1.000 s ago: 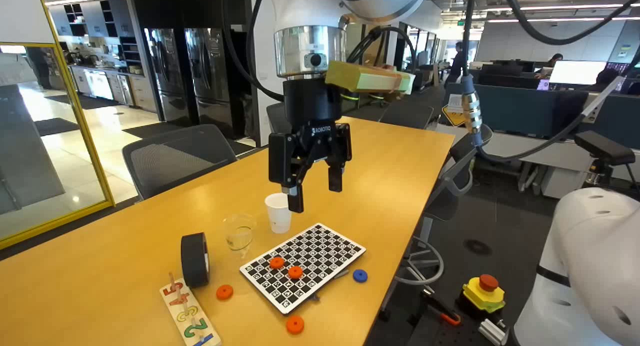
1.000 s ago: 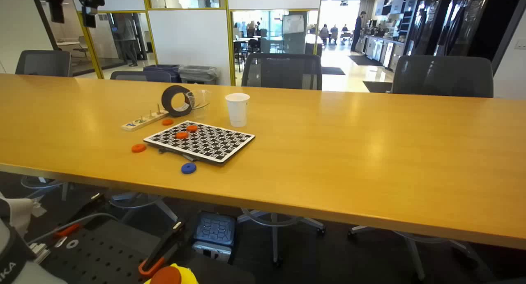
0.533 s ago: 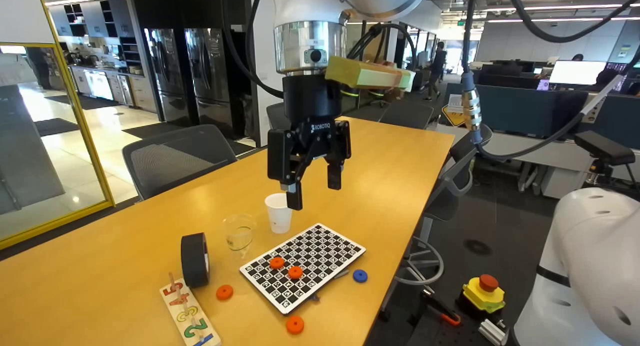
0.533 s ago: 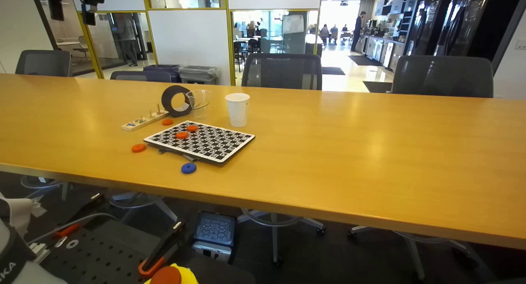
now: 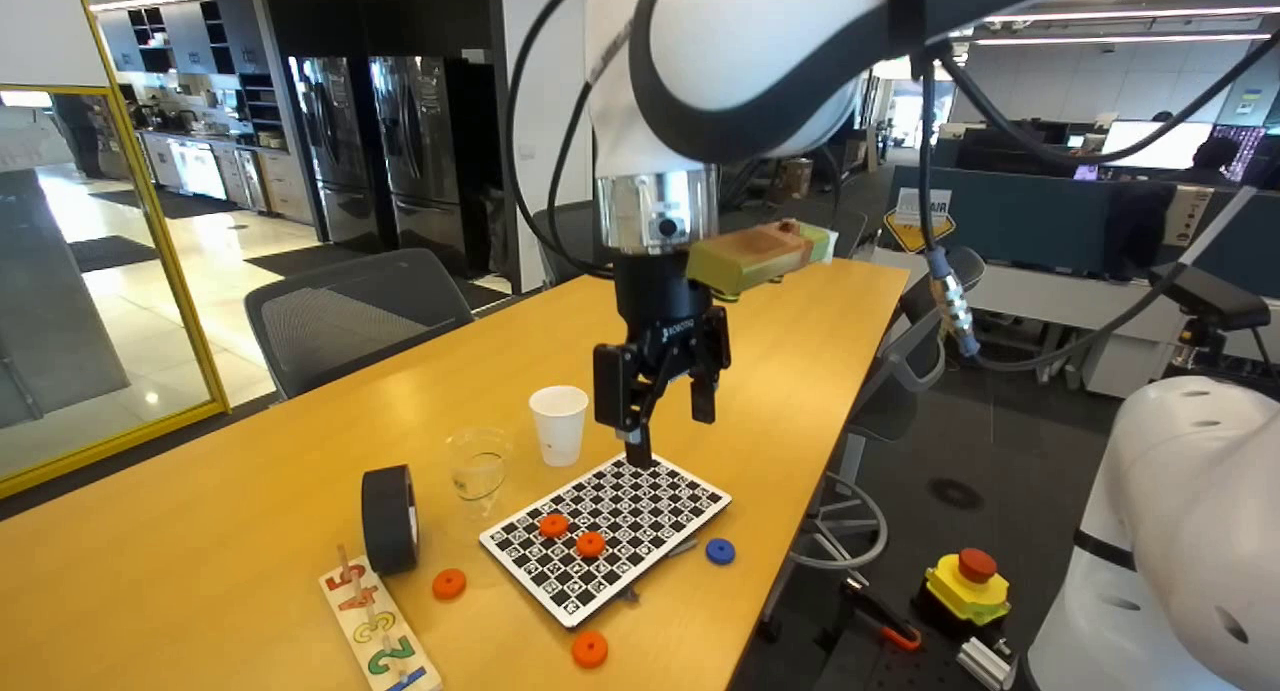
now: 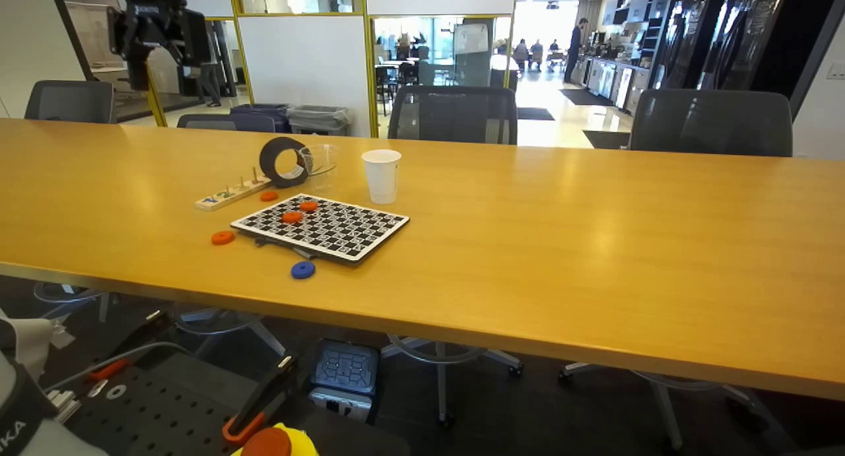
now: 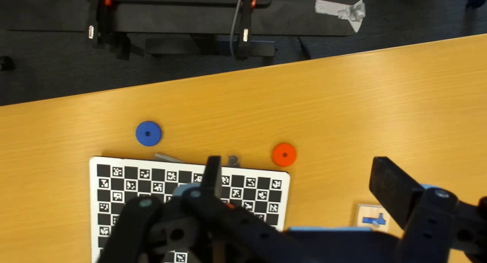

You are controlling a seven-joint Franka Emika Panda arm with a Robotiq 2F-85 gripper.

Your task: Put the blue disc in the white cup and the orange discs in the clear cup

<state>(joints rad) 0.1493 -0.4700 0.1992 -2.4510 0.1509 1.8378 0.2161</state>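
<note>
From left on your bench (image 5: 230, 561), with 12 o'clock at the top of an exterior view and the checkered board (image 5: 650, 516) as the dial's center, a numbered wooden peg strip (image 5: 380, 631) lies toward 8 o'clock and a black tape roll (image 5: 388, 521) stands on its edge at 9. An orange disc (image 5: 449, 583) lies flat near the roll, between the roll's 4 and 5 o'clock. The clear cup (image 5: 480, 471) stands upright at 10 o'clock, and the white cup (image 5: 559, 428), likewise upright, at 11. On the board lie a second orange disc (image 5: 553, 525), toward 9 o'clock, and a third orange disc (image 5: 591, 544), near the second's 4 o'clock; a fourth orange disc (image 5: 590, 649) rests on the bench at 6. Your gripper (image 5: 671, 434) hangs in midair toward 1 o'clock, its jaws spread wide apart, as the wrist view also shows you. Farthest right, the blue disc (image 5: 720, 551) lies flat on the bench at 3 o'clock, between the board and the bench's edge.
</note>
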